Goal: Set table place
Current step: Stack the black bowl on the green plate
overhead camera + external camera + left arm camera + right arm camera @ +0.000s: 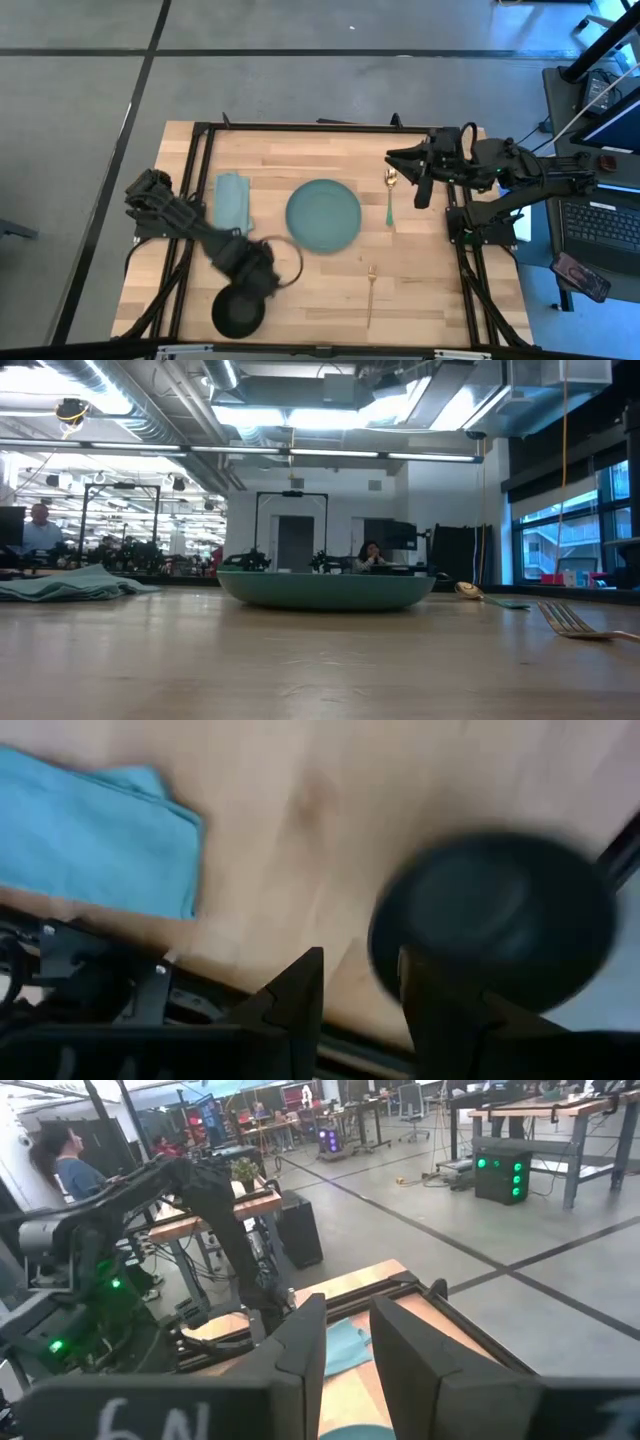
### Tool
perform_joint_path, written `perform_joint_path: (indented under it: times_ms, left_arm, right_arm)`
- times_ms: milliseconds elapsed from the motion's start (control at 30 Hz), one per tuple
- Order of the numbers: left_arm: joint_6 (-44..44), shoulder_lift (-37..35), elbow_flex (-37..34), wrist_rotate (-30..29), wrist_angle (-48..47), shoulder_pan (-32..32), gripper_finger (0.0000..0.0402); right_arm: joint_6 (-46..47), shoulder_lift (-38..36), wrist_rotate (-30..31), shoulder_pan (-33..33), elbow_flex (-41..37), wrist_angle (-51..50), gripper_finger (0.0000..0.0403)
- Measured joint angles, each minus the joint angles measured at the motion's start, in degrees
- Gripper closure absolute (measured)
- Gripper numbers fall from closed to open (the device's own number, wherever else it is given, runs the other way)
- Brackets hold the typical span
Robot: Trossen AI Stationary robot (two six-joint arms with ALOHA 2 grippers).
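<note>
Sitting mid-table, the teal plate (324,215) is your anchor; in the low view it (325,589) shows as a shallow dish on the wooden table (300,290). To its left, near the left rail, lies the folded teal napkin (234,201), flat and apart from the plate. To its right lies the spoon (390,196), gold bowl toward the far edge, teal handle pointing at the near edge. The gold fork (370,292) lies nearer the front edge, right of centre, well apart from the plate.

The black bowl (238,312) sits at the near left corner. Your left gripper (262,272) hangs just above it, on its far side; the wrist view shows the fingers (300,990) slightly apart, closed on nothing, the bowl (495,915) just beyond the tips.

Your right gripper (398,160) hovers at the far right, above the spoon's gold end, fingers (300,1345) narrowly parted, holding nothing.
</note>
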Motion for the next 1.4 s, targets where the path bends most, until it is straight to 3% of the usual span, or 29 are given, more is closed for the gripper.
perform_joint_path:
  times_ms: [100, 333, 733, 1000, 1167, 1300, 1400]
  left_arm:
    - [1.37, -0.31, -3.79, -0.53, 1.8, -3.78, 0.0278]
    - [1.95, -0.31, -10.54, 0.76, 17.24, -7.54, 0.0278]
    - [6.29, -0.28, -18.64, -0.96, 18.17, -5.63, 0.0278]
    - [8.38, -0.28, -22.94, 1.43, 31.36, -4.27, 0.0278]
    - [7.55, -0.28, -26.86, 0.94, 31.63, -3.93, 0.0278]
    - [7.98, -0.28, -28.45, 0.85, 31.69, -2.78, 0.0302]
    - [7.96, -0.28, -28.29, 1.46, 31.65, -1.43, 0.0352]
  right_arm:
    - [0.38, -0.2, 0.0, 0.01, 0.0, -0.62, 0.0318]
    - [1.76, -0.08, 0.03, 0.01, 0.01, -1.3, 0.0318]
    - [1.94, 0.15, 0.07, 0.01, 0.02, -1.22, 0.0318]
    - [1.94, 0.15, 0.09, 0.01, 0.02, -1.23, 0.0318]
    - [1.87, 0.15, 0.09, 0.01, 0.02, -1.23, 0.0318]
    - [1.72, 0.15, 0.09, 0.01, 0.01, -1.26, 0.0318]
    - [1.7, 0.15, 0.09, 0.01, 0.02, -1.31, 0.0318]
